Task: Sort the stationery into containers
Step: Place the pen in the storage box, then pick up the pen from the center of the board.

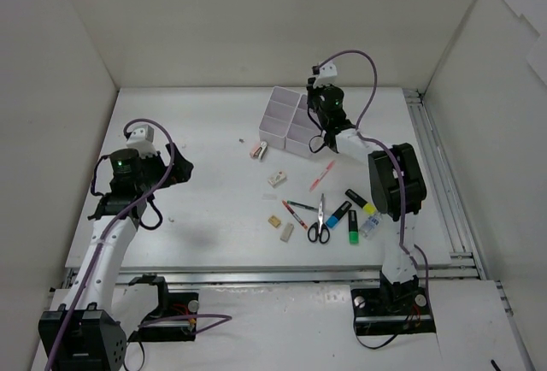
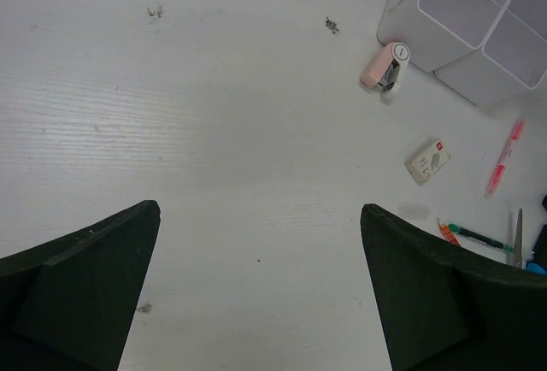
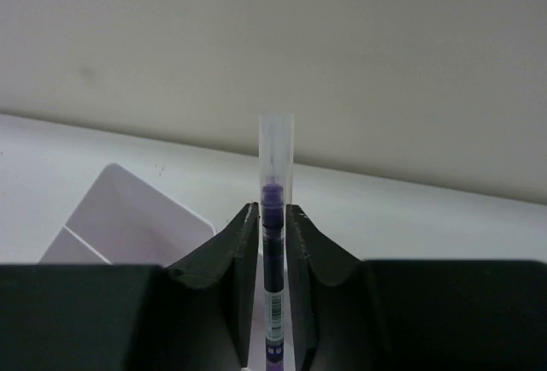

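The six white bins (image 1: 286,114) stand as a block at the back centre. My right gripper (image 1: 316,113) hovers at their right side, shut on a purple pen with a clear cap (image 3: 275,209) that sticks up between the fingers; one bin corner (image 3: 128,217) shows lower left in the right wrist view. My left gripper (image 1: 178,170) is open and empty over bare table at the left, also in the left wrist view (image 2: 261,285). Loose items lie in front of the bins: scissors (image 1: 320,221), a pink pen (image 1: 321,178), a red pen (image 1: 293,214), and blue (image 1: 338,214), green (image 1: 353,226) and yellow (image 1: 360,201) highlighters.
A small pink piece (image 2: 385,66) lies by the bins' (image 2: 479,29) left corner, with a white eraser (image 2: 427,161) in front of it. A tan eraser (image 1: 274,221), another white eraser (image 1: 287,232) and a glue bottle (image 1: 371,223) lie among the items. White walls enclose the table.
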`<state>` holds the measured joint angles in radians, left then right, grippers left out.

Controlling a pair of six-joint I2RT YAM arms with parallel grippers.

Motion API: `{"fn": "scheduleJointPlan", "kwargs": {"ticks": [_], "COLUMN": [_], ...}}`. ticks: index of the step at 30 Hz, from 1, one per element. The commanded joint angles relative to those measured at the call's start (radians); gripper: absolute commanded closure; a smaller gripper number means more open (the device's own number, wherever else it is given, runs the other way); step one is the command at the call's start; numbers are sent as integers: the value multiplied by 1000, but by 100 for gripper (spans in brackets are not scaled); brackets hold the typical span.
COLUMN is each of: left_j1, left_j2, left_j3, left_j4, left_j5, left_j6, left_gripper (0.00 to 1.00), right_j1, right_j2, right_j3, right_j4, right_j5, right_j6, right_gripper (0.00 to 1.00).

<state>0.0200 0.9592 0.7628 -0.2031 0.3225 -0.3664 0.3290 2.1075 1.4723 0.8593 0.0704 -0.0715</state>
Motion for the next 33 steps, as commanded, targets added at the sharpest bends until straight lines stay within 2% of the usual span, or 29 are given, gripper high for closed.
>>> {"fn": "scheduleJointPlan", "kwargs": {"ticks": [1,5,8,13,15,16,17,19,20,21,23,24,26,29,33], "left_j1": [8,8,-6,-136,-196,-266,-305,-377,-441,-474,-546,-567,-618,-684,-753], "left_j2": [9,47,73,163,228,255,309,372,442,479,594,633,758,935,1149], "left_j3": [29,53,73,154,233,262,321,389,473,518,637,674,812,1021,1239], "left_j4": [76,76,105,110,91,88,82,62,45,4,-34,-45,-100,-204,-304], "left_j5": [36,87,161,228,243,242,225,210,188,182,187,187,191,162,106], "left_j6": [26,43,67,179,239,260,280,346,363,416,452,478,506,546,580], "left_gripper": [1,1,1,1,1,1,1,1,1,1,1,1,1,1,1], "right_j1": [2,7,4,7,10,8,8,-1,-4,-17,-45,-50,-65,-85,-113], "right_j2": [-90,-165,-223,-345,-437,-472,-557,-644,-735,-777,-875,-897,-964,-1079,-1222], "right_j3": [-29,-90,-119,-204,-272,-303,-372,-430,-481,-498,-485,-475,-474,-515,-564], "right_j4": [127,133,135,132,126,115,100,-9,-63,-220,-441,-653,-852,-1014,-1098], "right_j5": [-11,-50,-92,-96,-75,-29,-5,83,106,187,250,278,403,474,514], "right_j6": [33,67,124,197,217,254,278,358,387,427,522,570,598,625,651], "right_gripper": [82,59,51,41,27,19,3,2,2,2,2,2,2,2,2]}}
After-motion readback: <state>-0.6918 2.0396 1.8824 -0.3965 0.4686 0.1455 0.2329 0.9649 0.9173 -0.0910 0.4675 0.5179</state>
